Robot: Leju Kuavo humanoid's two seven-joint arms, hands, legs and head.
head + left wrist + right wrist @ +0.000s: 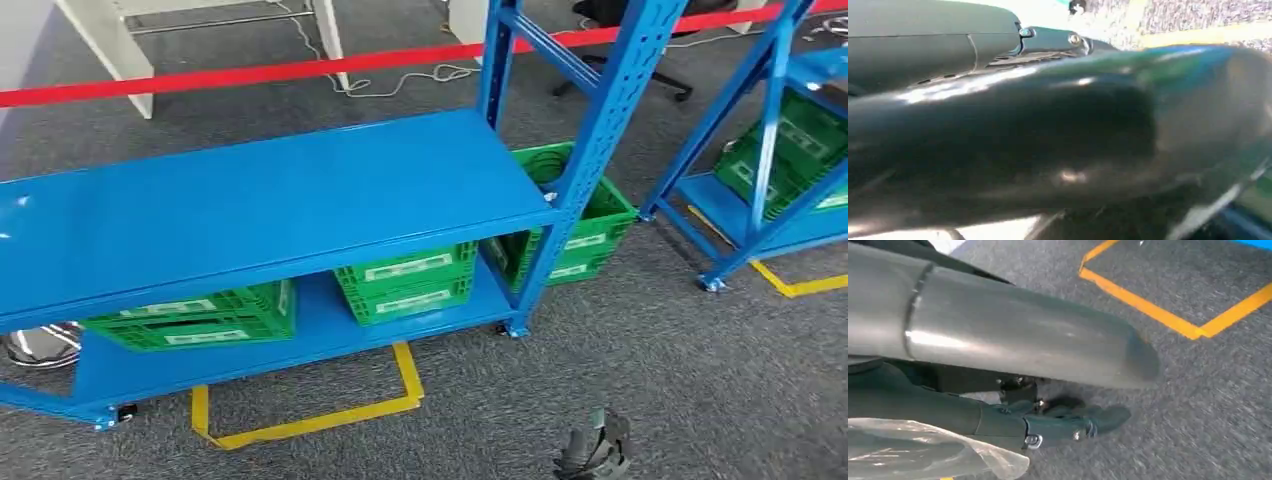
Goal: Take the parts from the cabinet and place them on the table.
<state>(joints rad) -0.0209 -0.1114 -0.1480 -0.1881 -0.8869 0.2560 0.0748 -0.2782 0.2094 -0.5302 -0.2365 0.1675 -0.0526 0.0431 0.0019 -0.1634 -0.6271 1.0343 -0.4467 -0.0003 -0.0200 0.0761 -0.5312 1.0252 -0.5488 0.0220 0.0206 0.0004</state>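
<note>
Nearest, in the right wrist view: right hand [1018,350] hanging over grey carpet [1198,405], thick grey thumb and darker fingers [1088,422] stretched out nearly straight rather than curled. Clear plastic wrap [928,452] bunched against the wrist end of that hand; cannot tell whether gripped or merely lying there, nor what the wrap holds. Just beyond the fingertips, yellow floor tape [1158,315].

In the left wrist view: left hand [1023,135] a dark, glossy blur pressed close to the lens, with a strip of carpet and yellow tape past it; cannot tell how far open, or whether holding anything.

From the head view, what the wrist views lack: the right hand again, a small dark shape low in the picture, well short of the cabinet [270,195]. Blue steel shelving on a yellow-taped floor mark, with a broad blue upper shelf and two two-high stacks of green crates [405,280] side by side on the lower shelf. Third stack of green crates [590,225] on the floor at the cabinet's right end, behind the upright. Parts themselves not made out; crate contents hidden from this angle.

Farther off: second blue rack [760,160] at right with more green crates, then red barrier tape [260,72] strung across the room.
</note>
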